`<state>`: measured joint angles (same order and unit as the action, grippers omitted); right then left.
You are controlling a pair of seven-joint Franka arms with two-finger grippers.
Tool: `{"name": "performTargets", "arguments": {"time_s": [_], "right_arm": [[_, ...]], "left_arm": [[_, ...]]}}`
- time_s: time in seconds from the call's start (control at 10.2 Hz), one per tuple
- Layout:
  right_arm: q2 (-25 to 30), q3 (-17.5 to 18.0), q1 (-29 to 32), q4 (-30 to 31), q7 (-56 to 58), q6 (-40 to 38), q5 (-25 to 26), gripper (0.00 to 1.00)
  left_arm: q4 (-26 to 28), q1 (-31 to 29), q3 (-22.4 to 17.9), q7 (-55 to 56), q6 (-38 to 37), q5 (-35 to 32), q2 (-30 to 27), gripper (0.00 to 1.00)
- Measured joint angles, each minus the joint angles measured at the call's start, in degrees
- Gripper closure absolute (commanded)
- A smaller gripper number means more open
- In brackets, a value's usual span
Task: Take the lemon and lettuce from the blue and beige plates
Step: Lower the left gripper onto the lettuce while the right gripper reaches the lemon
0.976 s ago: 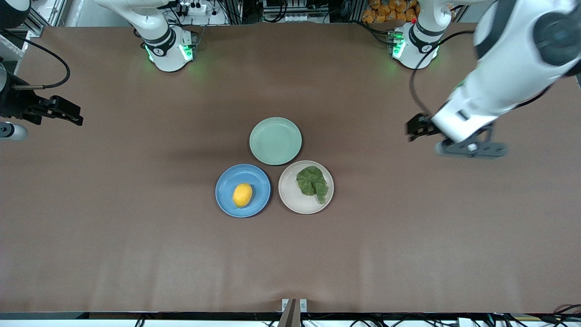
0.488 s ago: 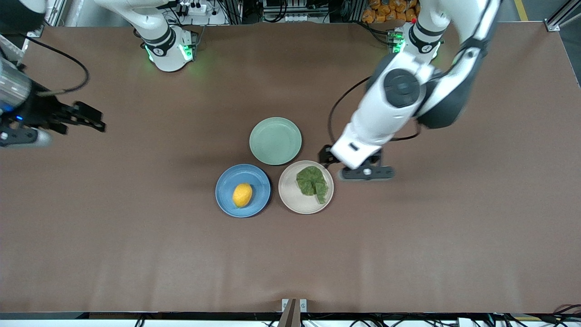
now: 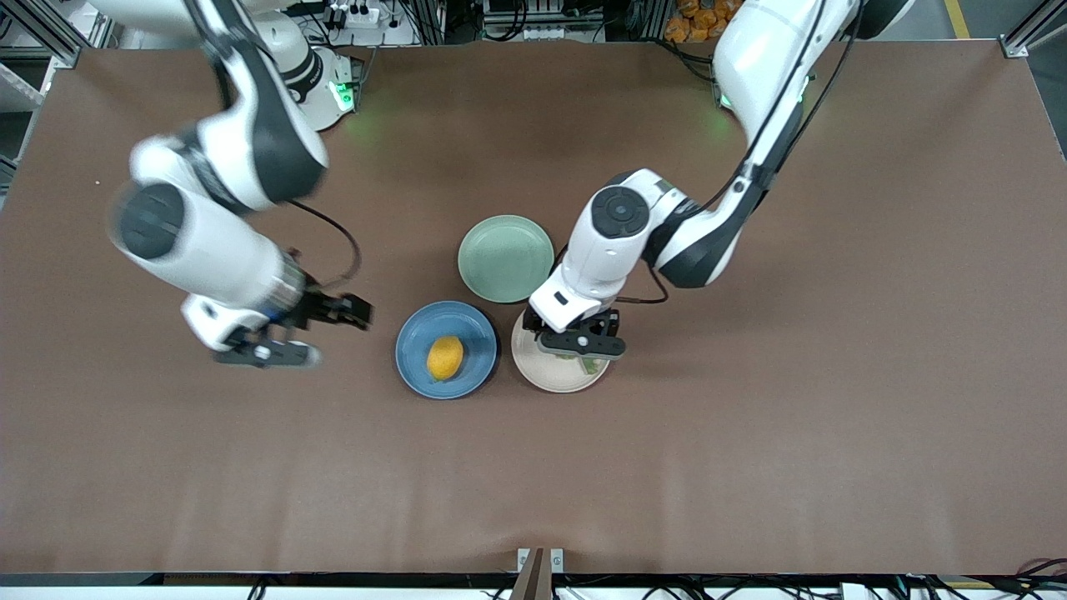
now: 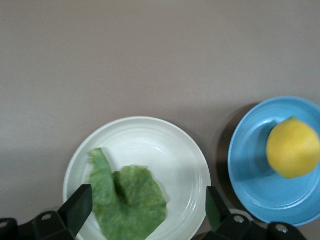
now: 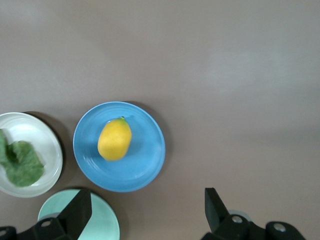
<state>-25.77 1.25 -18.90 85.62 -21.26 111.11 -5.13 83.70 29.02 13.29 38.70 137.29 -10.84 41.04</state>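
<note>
The lemon [image 3: 445,357] lies on the blue plate [image 3: 413,333]. The beige plate [image 3: 550,375] stands beside it toward the left arm's end of the table. My left gripper [image 3: 581,343] is open over the beige plate and hides most of the lettuce [image 3: 590,364]. In the left wrist view the lettuce [image 4: 127,205] lies on the beige plate [image 4: 165,145] between the open fingers of the left gripper [image 4: 147,210]. My right gripper [image 3: 265,354] is open and empty over bare table beside the blue plate, toward the right arm's end. The right wrist view shows the lemon [image 5: 114,139].
A pale mint-green plate [image 3: 506,258], with nothing on it, stands just farther from the front camera than the other two plates and touches or nearly touches them. The brown table [image 3: 750,458] stretches wide around the plates.
Both arms have swung in from the table's ends. The left gripper has come over the beige plate and the lettuce. The right gripper has come close to the blue plate.
</note>
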Motion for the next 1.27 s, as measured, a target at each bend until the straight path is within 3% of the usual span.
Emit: {"name": "performTargets", "arguments": {"time_s": [0.39,0.78,0.88,0.98,1.07,1.17,1.27], "right_arm": [[-11.98,0.01,-4.17,-0.12,-5.94,11.45,-2.2,0.0],[-17.02,-0.02,-7.07,-0.35,-10.27,14.86,-4.98,0.0],[-17.53,-0.02,-7.24,-0.38,-12.04,15.44,-4.98,0.0],[-17.99,-0.04,-7.25,-0.39,-12.72,15.62,-4.99,0.04],[-18.31,-0.07,-7.24,-0.4,-13.04,15.8,-4.99,0.29],[-18.45,-0.08,-7.24,-0.4,-13.17,15.89,-5.0,0.48],[-18.46,-0.1,-7.24,-0.41,-13.21,16.17,-5.0,0.63]], "left_arm": [[0.73,1.3,-0.05,-0.1,0.05,-5.93,3.71,0.0],[1.97,1.11,-0.32,-0.36,0.02,-9.1,6.98,0.0],[1.97,1.11,-0.33,-0.36,0.04,-9.92,7.64,0.07],[1.95,1.12,-0.33,-0.36,0.07,-10.23,8.05,0.38],[1.93,1.14,-0.33,-0.48,0.07,-10.34,8.13,0.72],[1.84,1.14,-0.33,-0.54,0.07,-10.36,8.13,0.96],[1.56,1.15,-0.26,-0.54,0.12,-10.36,8.09,1.0]]}}
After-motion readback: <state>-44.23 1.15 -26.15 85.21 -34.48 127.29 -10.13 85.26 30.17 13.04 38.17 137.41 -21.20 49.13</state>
